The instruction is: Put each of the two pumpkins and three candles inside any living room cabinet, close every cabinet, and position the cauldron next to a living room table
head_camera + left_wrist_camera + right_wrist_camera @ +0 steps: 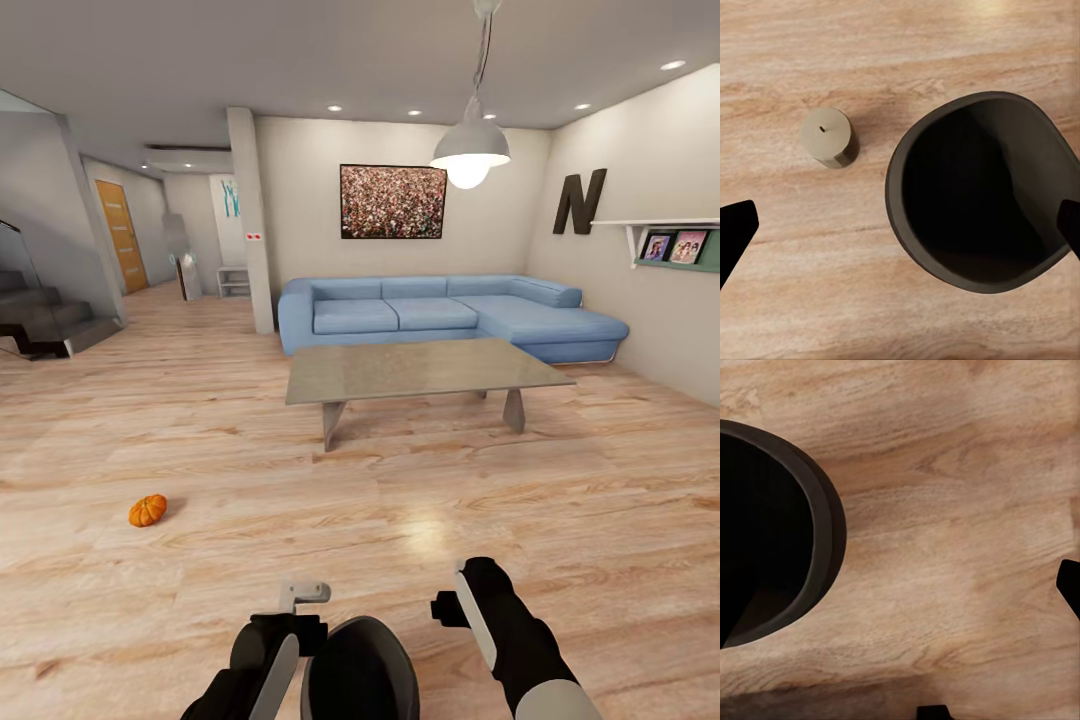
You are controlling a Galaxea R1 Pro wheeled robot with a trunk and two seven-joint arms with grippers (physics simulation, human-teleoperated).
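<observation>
Blue sofa (pixel 450 312) behind low table (pixel 420 368)

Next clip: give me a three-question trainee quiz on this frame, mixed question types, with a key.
1. True or false: the pumpkin lies on the floor.
2. In the left wrist view, what stands on the floor beside the cauldron? A) a candle B) a pumpkin C) a book
3. Fill in: the coffee table stands in front of the blue ____.

Key:
1. True.
2. A, the candle, apart from the cauldron.
3. sofa.
</observation>
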